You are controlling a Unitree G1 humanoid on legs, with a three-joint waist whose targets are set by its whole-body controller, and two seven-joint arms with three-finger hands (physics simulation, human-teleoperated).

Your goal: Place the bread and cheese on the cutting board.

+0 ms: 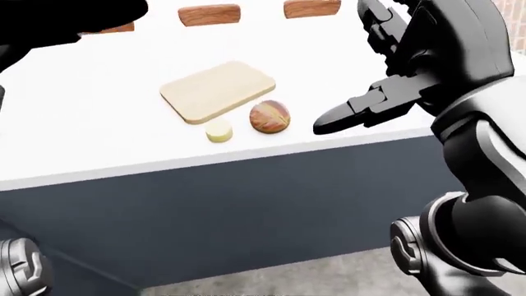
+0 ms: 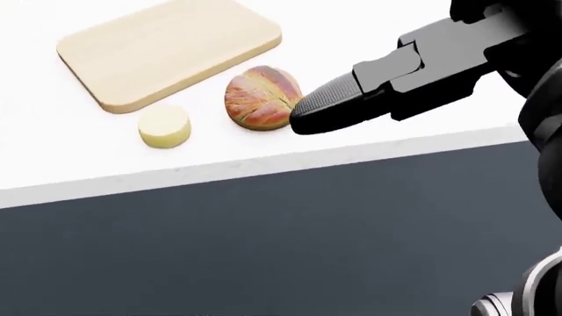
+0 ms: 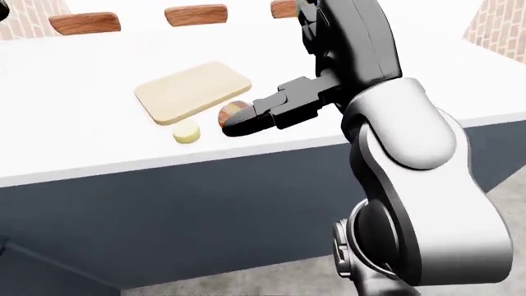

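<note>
A pale wooden cutting board lies on the white counter. A round brown bread roll sits on the counter just off the board's lower right corner. A small round yellow cheese sits just below the board's lower edge, left of the bread. Neither is on the board. My right hand is open and empty, with one black finger stretched toward the bread's right side, above the counter's near edge. A black shape at the top left of the left-eye view is my left arm; its fingers do not show.
The counter's dark front panel fills the lower part of the views. Wooden chair backs stand along the counter's top edge. A brick wall shows at the top right of the right-eye view.
</note>
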